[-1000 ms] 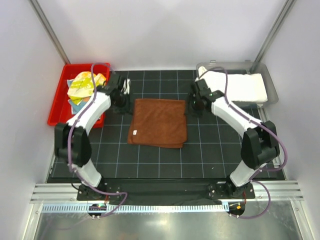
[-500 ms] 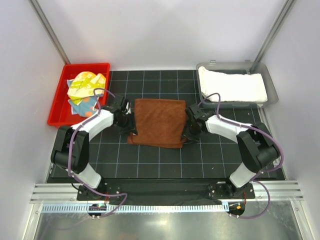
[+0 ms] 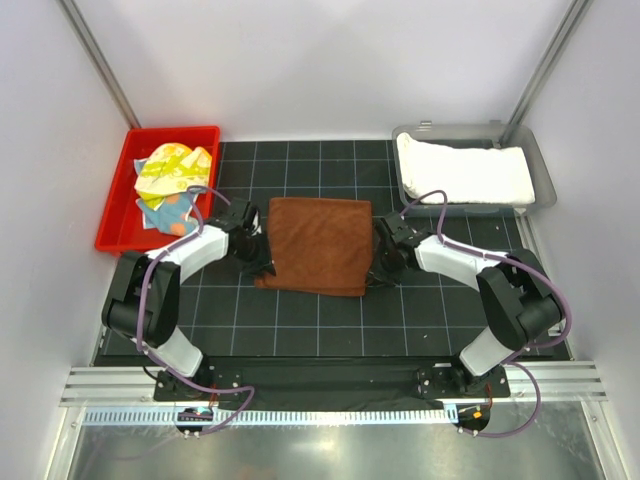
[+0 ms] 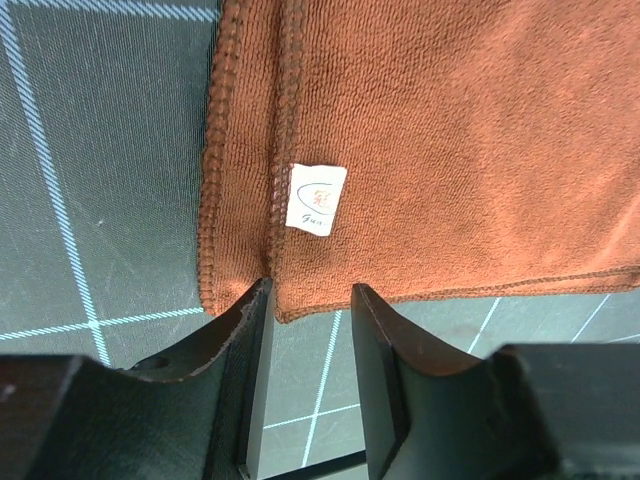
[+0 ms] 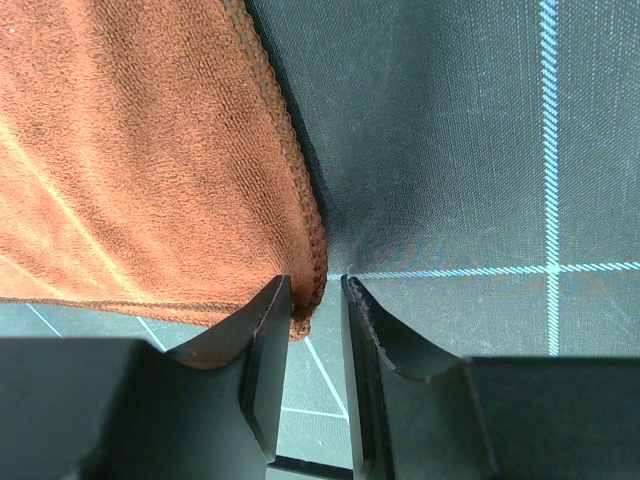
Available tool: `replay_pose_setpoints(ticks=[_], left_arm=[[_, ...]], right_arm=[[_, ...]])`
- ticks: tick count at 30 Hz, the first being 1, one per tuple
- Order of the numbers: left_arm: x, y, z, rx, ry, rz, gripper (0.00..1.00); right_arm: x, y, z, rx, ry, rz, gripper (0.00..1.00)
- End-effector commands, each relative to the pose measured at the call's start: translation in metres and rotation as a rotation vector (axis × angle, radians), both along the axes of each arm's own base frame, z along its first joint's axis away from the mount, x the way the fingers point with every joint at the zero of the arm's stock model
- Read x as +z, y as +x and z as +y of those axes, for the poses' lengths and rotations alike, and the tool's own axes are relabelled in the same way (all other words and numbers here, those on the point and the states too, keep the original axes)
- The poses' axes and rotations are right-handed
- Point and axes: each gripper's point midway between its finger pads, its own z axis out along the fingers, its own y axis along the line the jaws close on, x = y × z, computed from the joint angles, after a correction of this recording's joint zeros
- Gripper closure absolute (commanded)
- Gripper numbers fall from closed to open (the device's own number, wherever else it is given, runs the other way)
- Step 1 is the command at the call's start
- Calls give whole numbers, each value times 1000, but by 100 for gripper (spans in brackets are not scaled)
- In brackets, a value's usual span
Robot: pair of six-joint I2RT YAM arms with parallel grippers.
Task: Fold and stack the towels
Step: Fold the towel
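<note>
The rust-brown towel (image 3: 318, 245) lies folded flat mid-mat, white label (image 4: 316, 198) near its corner. My left gripper (image 3: 262, 262) sits low at its near-left corner, open, the towel's hem (image 4: 300, 300) just reaching between the fingertips. At the near-right corner my right gripper (image 3: 378, 262) stands open but narrow, with the towel's corner (image 5: 305, 315) against the left finger and a gap to the right finger (image 5: 352, 300). The white towel (image 3: 465, 170) lies folded in the grey tray. The yellow printed towel (image 3: 172, 168) and the blue spotted towel (image 3: 165, 208) are crumpled in the red bin.
The red bin (image 3: 112, 215) stands at the far left and the grey tray (image 3: 540, 170) at the far right. Black gridded mat (image 3: 320, 320) covers the table; metal rails run along the near edge.
Both arms swung from the towel's far corners to its near corners and dropped low. Both pairs of jaws have narrowed, the right more.
</note>
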Motion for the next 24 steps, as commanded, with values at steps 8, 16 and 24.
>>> replay_pose_setpoints(ticks=[8,16,24], left_arm=[[2,-1,0,31,7,-30,64],[4,-6,5,38,37,-31,64],[4,-9,4,35,39,-27,63]], right_arm=[[14,10,0,-22,15,-71,68],[14,11,1,-19,14,-72,69],[15,11,1,-12,12,-75,70]])
